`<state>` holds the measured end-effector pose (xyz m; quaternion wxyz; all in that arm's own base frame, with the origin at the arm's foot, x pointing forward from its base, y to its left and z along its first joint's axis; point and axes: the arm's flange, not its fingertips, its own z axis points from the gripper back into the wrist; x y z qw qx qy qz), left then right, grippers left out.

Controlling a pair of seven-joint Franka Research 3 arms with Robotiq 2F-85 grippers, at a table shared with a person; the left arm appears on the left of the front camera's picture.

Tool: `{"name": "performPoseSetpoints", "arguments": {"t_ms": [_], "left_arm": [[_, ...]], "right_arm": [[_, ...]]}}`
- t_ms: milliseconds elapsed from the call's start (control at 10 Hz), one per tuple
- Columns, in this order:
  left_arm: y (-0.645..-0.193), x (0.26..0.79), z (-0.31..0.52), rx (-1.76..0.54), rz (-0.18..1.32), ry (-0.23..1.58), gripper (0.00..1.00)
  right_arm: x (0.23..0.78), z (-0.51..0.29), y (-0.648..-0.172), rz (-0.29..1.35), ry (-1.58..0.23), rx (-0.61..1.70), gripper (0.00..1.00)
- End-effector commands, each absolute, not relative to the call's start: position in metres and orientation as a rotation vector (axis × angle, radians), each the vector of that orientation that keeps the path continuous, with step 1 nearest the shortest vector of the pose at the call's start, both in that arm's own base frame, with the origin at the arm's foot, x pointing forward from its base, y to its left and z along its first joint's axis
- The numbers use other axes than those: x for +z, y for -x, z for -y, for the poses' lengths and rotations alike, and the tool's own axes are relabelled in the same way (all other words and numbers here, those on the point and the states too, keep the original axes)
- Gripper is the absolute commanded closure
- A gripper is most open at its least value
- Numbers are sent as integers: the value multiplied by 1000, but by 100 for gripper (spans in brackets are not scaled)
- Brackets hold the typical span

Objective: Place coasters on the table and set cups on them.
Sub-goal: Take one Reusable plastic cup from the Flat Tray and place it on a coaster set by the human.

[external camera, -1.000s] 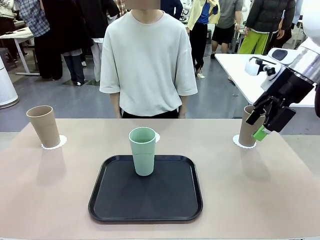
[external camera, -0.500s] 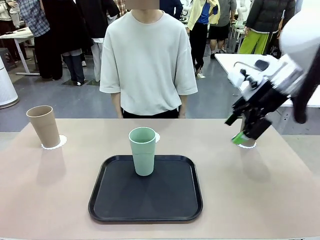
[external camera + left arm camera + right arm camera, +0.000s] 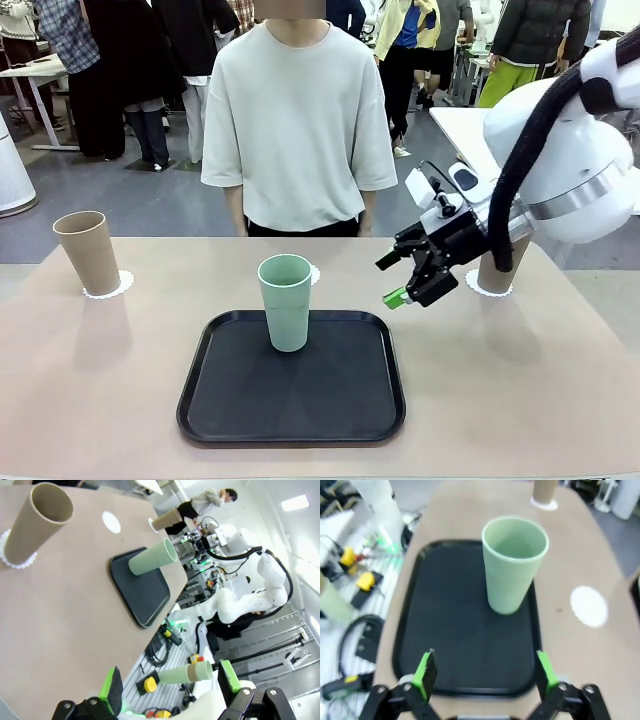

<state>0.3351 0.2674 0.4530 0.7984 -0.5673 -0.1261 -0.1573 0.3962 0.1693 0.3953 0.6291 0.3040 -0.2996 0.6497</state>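
A pale mint green cup (image 3: 285, 302) stands upright on the black tray (image 3: 290, 395). Just behind it a bare coaster (image 3: 314, 274) lies on the beige table (image 3: 100, 380). One tan cup (image 3: 87, 252) sits on a coaster (image 3: 108, 287) at far left. Another tan cup (image 3: 495, 272) sits on a coaster (image 3: 487, 288) at far right, partly hidden by my right arm. My right gripper (image 3: 396, 280) hangs open and empty above the table, right of the tray, and faces the green cup (image 3: 514, 562) across the tray (image 3: 450, 630). My left gripper (image 3: 170, 685) is open and empty, well back from the nearer tan cup (image 3: 37, 522).
A person in a pale T-shirt (image 3: 297, 120) stands at the far edge, hands not on the table. A white table (image 3: 470, 140) stands behind my right arm. The tabletop in front of the tray and on both sides is bare.
My right arm has swung left, away from the right tan cup and toward the tray, its gripper staying open. The cups and coasters have not moved.
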Motion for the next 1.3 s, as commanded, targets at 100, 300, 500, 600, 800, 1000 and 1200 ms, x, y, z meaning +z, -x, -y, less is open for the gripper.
{"name": "performPoseSetpoints", "arguments": {"t_ms": [100, 300, 500, 600, 800, 1000, 1200], "left_arm": [[-335, 456, -268, -317, 267, 1207, 0], [-335, 456, -268, -317, 267, 1207, 0], [-335, 456, -268, -317, 267, 1207, 0], [-335, 456, -268, -317, 267, 1207, 0], [-335, 456, -268, -317, 267, 1207, 0], [-335, 456, -268, -317, 267, 1207, 0], [-335, 456, -268, -317, 267, 1207, 0]], "right_arm": [[366, -179, -414, 711, -884, 1418, 0], [368, -187, -412, 595, -783, 1395, 0], [366, -179, -405, 692, -878, 1405, 0], [366, -179, -405, 692, -878, 1405, 0], [363, -176, -408, 802, -944, 1426, 0], [342, -175, -417, 1000, -1028, 1419, 0], [322, -181, -423, 1034, -1070, 1429, 0]]}}
